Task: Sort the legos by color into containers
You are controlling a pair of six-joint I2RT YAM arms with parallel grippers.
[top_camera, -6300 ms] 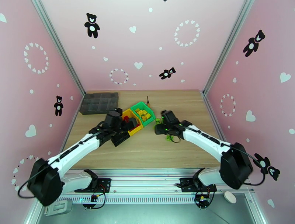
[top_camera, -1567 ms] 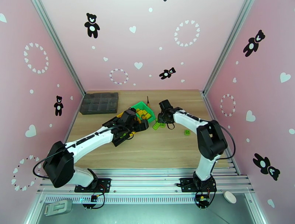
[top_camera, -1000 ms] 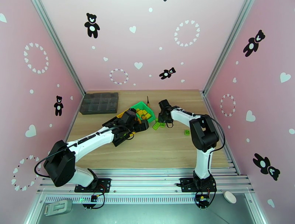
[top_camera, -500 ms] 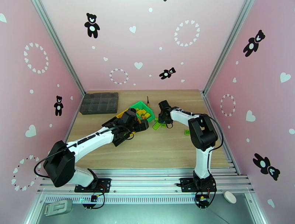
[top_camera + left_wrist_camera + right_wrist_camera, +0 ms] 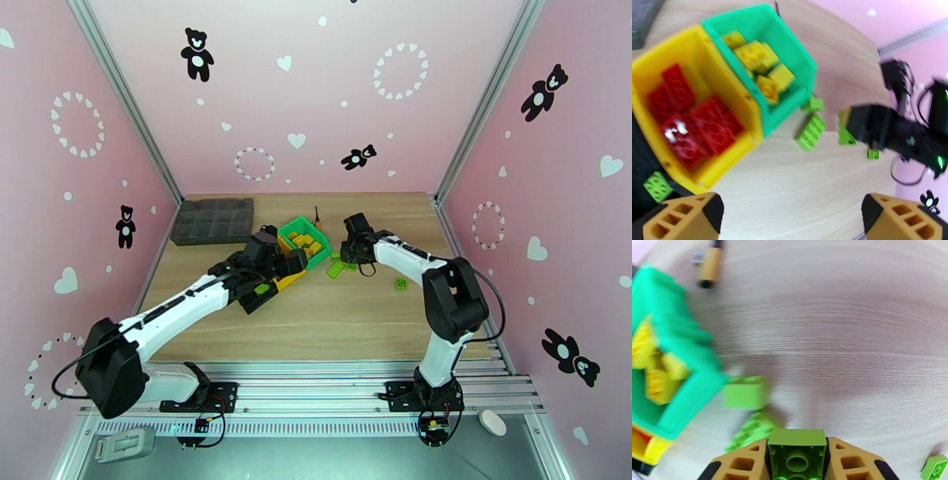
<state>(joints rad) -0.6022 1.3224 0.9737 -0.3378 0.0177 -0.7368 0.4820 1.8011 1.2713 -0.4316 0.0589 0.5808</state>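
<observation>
Top external: my left gripper (image 5: 288,264) hangs over the containers (image 5: 302,234), right gripper (image 5: 353,251) just beside them. Left wrist: fingers (image 5: 683,217) spread wide; red legos (image 5: 699,122) fill the yellow bin (image 5: 732,79), yellow legos (image 5: 754,55) the green bin (image 5: 805,65). Right wrist: the right gripper's jaws clamp a green lego (image 5: 797,437); another green brick (image 5: 746,392) lies on the table (image 5: 853,319).

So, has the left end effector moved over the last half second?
Yes. The left end effector shifted left, off the green bin's near corner, toward the grey tray.

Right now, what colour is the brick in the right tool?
The brick is bright green; the right wrist view shows it best.
</observation>
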